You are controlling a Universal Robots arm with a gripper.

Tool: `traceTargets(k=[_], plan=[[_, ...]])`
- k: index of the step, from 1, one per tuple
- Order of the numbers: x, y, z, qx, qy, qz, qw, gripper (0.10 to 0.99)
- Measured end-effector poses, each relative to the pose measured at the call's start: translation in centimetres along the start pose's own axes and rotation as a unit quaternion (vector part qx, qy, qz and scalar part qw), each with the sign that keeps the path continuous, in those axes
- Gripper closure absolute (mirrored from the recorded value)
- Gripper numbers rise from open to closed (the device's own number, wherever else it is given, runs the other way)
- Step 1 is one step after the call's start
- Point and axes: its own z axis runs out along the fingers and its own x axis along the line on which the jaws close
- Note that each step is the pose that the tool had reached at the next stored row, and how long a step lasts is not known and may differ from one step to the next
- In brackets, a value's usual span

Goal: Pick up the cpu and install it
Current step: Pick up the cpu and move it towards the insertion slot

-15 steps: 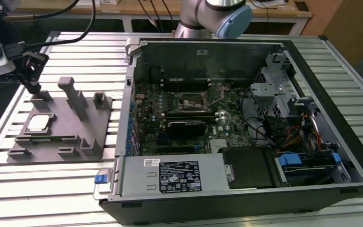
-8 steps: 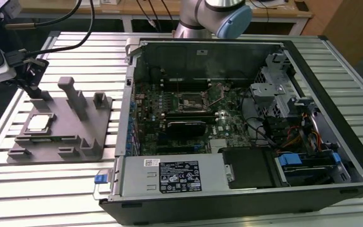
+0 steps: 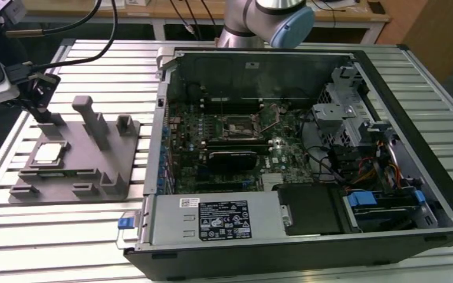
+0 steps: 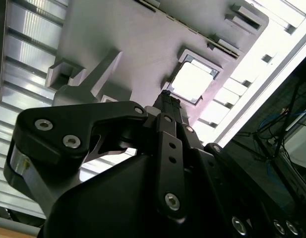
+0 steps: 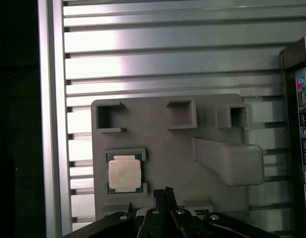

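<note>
the pincer hangs over the grey fixture, its fingers drawn narrow and holding nothing; the cpu lies flat in the fixture's pocket nearby.

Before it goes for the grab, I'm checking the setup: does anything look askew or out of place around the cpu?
Nothing stands out. The cpu lies flat and square in its pocket on the grey fixture, and the pincer hovers beside it, not touching it.
</note>
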Motion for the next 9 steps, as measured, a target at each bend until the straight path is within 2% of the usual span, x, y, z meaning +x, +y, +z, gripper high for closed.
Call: traceTargets(k=[5, 9], plan=[[0.05, -0.01, 0.01, 0.0000, 0.0000, 0.000, 1.0000, 0.980], [0.34, -0.06, 0.33, 0.0000, 0.0000, 0.000, 1.0000, 0.980]])
